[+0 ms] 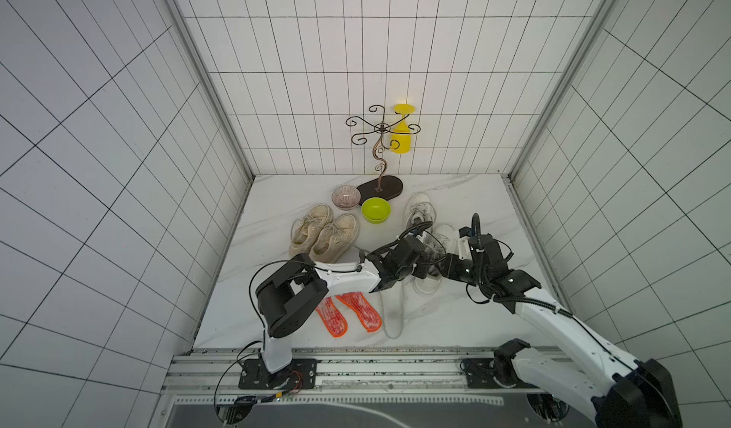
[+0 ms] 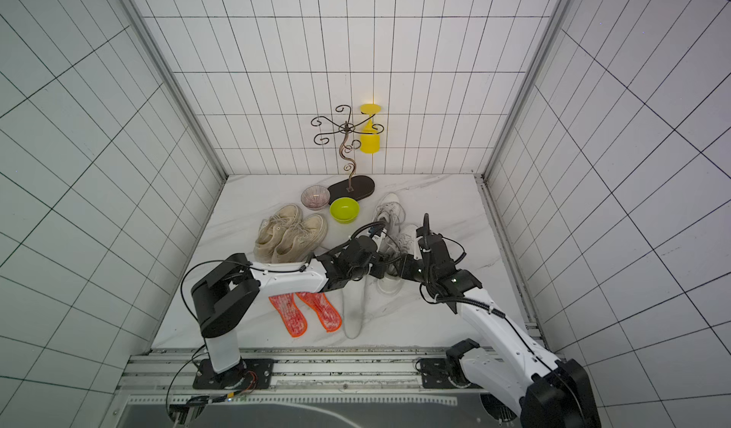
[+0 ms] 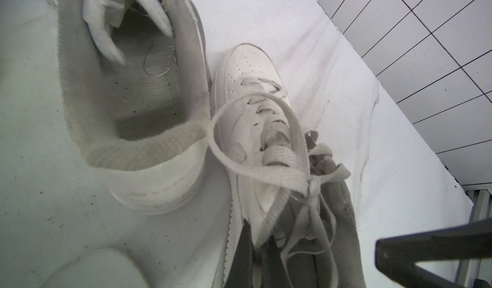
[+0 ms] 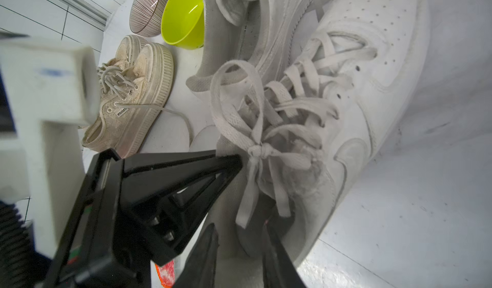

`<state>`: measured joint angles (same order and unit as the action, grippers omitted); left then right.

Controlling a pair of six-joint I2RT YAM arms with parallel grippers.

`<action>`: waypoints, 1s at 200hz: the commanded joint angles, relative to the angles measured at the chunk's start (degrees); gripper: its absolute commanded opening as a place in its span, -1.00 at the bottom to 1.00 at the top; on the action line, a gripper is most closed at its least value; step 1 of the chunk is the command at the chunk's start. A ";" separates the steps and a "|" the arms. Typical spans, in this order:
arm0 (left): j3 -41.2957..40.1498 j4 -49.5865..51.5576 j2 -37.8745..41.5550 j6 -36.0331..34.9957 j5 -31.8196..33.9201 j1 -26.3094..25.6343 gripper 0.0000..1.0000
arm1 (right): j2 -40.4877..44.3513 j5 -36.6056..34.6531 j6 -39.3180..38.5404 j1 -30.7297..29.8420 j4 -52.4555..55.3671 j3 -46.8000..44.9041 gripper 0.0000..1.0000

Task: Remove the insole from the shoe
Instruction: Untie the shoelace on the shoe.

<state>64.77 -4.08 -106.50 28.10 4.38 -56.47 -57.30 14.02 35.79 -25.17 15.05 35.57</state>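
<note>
Left wrist: laces [image 3: 279, 153] hang into wht shoe [image 3: 250, 60].

At the back centre of the tabletop [image 1: 277, 208], a stand [image 1: 379, 188], with a goblet [image 1: 402, 137] hanging upside down on its right side. Just before the stand's base, two bowls side by side: left bowl [image 1: 345, 197], then right bowl [image 1: 375, 209], slightly nearer. Before the left bowl, the left pair of shoes [image 1: 324, 234], touching side by side, toes toward the back. Right of the right bowl, the right pair of shoes [image 1: 420, 208], one farther back, the other nearer and to its right. Near the front edge, before the left pair, two insoles [image 1: 362, 311] side by side. Just right of them, a third insole [image 1: 393, 311], lying lengthwise front to back.
</note>
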 commanded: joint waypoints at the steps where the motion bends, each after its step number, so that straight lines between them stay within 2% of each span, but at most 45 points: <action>1: -0.26 -4.14 2.74 0.91 -1.17 -0.38 -1.00 | -1.86 0.05 0.72 -0.62 -2.18 -1.70 -0.42; 63: -0.01 -4.21 2.83 0.92 -1.13 -0.84 -1.00 | -4.36 0.06 0.95 -1.01 -5.18 -3.14 -0.45; 86: -0.17 -4.20 3.04 1.11 -1.04 -1.00 -1.00 | -5.72 -1.93 0.79 -1.10 -4.92 -3.27 -0.53; 108: -0.42 -4.36 3.30 1.26 -0.38 -1.10 -1.00 | -6.34 -3.13 0.23 -1.11 -4.03 -3.01 -0.73; 148: -0.33 -2.78 3.15 1.48 2.37 -0.93 -1.00 | -1.53 -9.24 -1.63 -1.20 1.59 -1.48 -0.97; 200: -0.03 -1.11 2.52 2.75 4.29 -0.31 -1.00 | 3.71 -16.31 -2.57 -1.02 6.53 -2.35 -1.00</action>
<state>64.36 -3.22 -105.93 29.67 6.48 -57.06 -55.11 3.05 34.20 -25.93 17.30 35.03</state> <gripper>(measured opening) 0.049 0.047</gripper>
